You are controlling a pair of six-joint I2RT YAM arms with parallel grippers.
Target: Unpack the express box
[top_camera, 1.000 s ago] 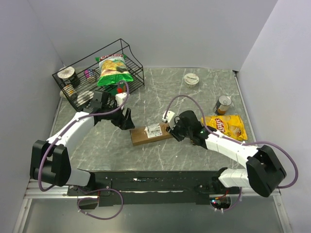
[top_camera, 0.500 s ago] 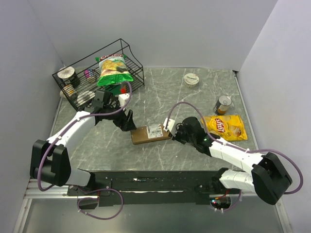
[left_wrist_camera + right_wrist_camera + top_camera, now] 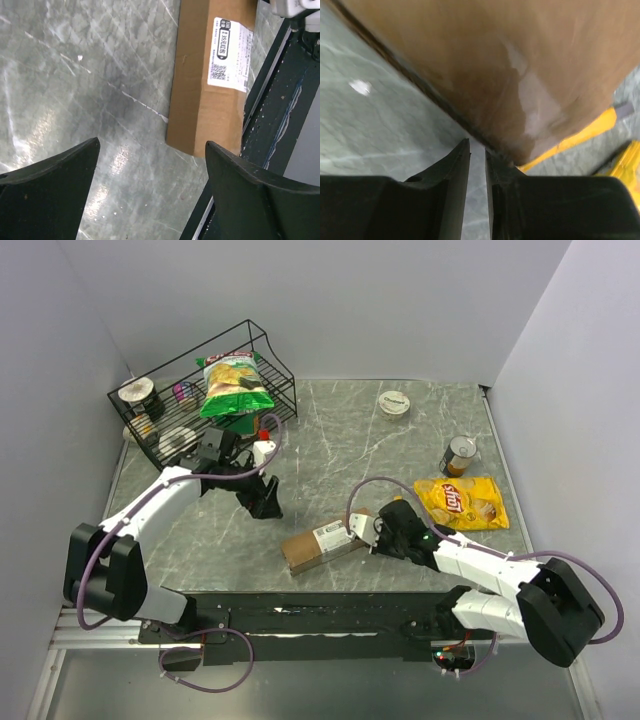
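Observation:
The express box (image 3: 322, 543), a long brown carton with a white label (image 3: 329, 535), lies slanted close to the table's near edge. In the left wrist view the express box (image 3: 195, 75) lies ahead, its label (image 3: 229, 52) facing up. My left gripper (image 3: 265, 502) hovers left of and beyond it, jaws wide open over bare table (image 3: 152, 145). My right gripper (image 3: 368, 536) is at the box's right end. Its fingers are almost together, the tips (image 3: 477, 145) pinched at the lower edge of the carton (image 3: 510, 60).
A black wire basket (image 3: 150, 410) at the back left holds a green chip bag (image 3: 234, 383) and cans. A round white tub (image 3: 394, 403), a tin can (image 3: 460, 455) and a yellow chip bag (image 3: 462, 500) lie on the right. The dark front rail (image 3: 270, 115) runs beside the box.
The box has slid toward the near edge and turned, its right end moving with my right gripper, whose jaws narrowed. My left gripper opened wider and shifted slightly.

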